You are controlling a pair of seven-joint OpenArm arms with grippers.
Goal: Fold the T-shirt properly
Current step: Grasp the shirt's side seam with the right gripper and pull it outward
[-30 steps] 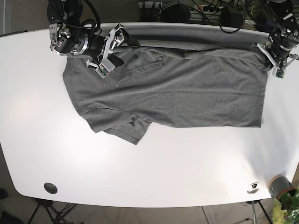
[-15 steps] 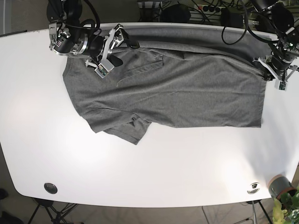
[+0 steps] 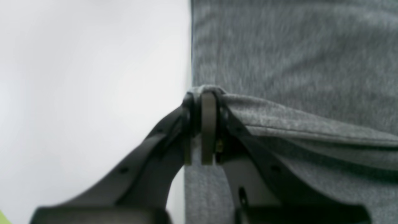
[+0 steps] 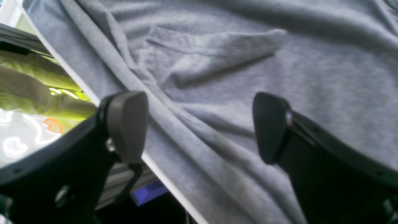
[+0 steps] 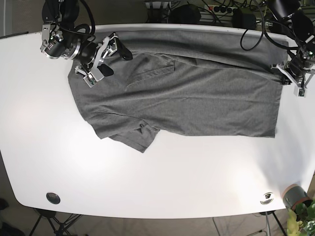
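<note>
Grey T-shirt [image 5: 182, 98] spread on a white table [image 5: 162, 177], its far portion lying just short of the table's back edge and its near sleeve [image 5: 138, 135] rumpled. Left gripper [image 3: 203, 124], at the base view's right: jaws closed tight, pinching a small bunch of the shirt's hem at the side edge, the cloth pulled into a taut ridge running away from the grip. Right gripper [image 4: 199, 127], at the base view's left: jaws wide apart and holding nothing, poised just above the collar-side fabric near the folded far sleeve [image 4: 214, 53].

Risks, as judged from this arrangement. Only one end of the shirt is held; any pull by the left gripper alone would drag and skew the cloth, giving a slanted fold. The pinch takes little fabric, so a sharp tug may slip it free. If the right gripper closes where it hangs, it may gather several layers, or the sleeve with the body, and lock in creases.
</note>
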